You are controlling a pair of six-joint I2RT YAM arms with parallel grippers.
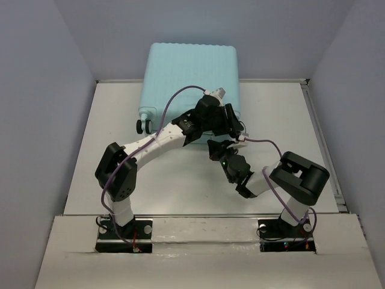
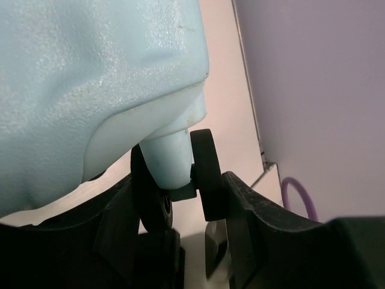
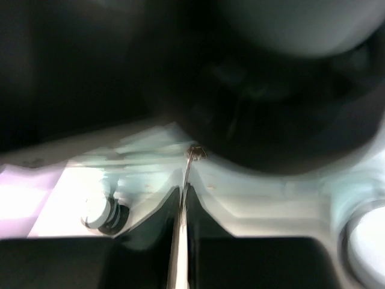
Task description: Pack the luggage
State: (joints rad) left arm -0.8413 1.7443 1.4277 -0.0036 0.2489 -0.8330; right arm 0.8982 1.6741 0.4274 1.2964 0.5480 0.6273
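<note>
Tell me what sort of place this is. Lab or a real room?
Probably a lab test cell, not a lived-in room: a white table boxed in by plain grey walls, a left arm and right arm bolted at its near edge, and a suitcase as the workpiece.

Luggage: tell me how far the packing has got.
Done: the luggage lies closed on the table. In hand: the left gripper is clamped around a caster at its near corner, and the right gripper is shut on a thin strip, perhaps a zip pull; that view is blurred. Left: whether the zip is fully run cannot be seen.
</note>
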